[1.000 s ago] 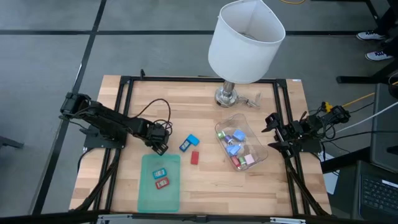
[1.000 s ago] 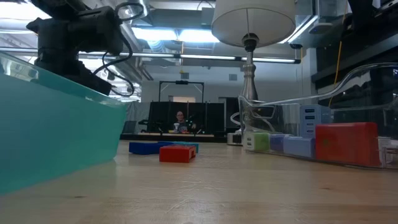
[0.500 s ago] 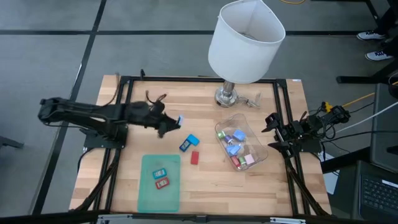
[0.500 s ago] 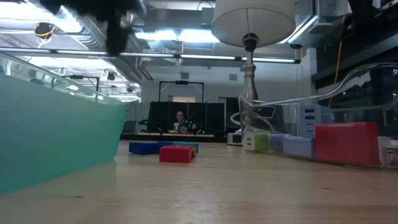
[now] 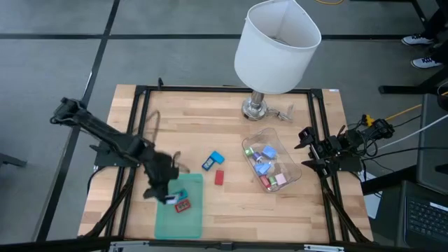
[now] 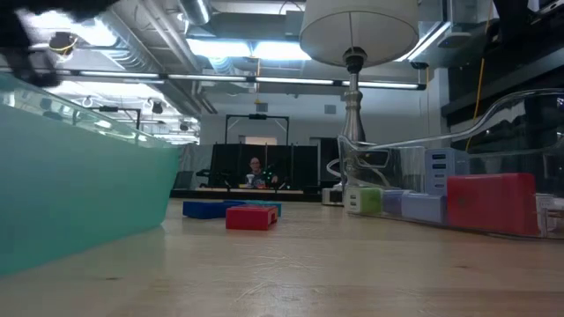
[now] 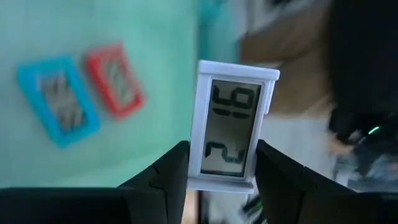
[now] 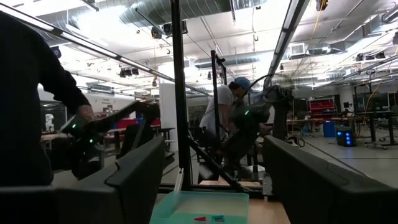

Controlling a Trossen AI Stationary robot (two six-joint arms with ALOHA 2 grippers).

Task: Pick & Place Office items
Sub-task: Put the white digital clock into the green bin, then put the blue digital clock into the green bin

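The left gripper [image 7: 221,180], clenched on a small white clock [image 7: 229,126], hangs over the green tray [image 5: 168,218] near the table's left, apparently placing; next, lower and release.

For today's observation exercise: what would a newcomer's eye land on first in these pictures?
Probably the big white lamp at the table's far edge. Next, the left gripper over the green tray, clamped on a white piece with a small display. Then the clear tub of coloured pieces near the idle right gripper.
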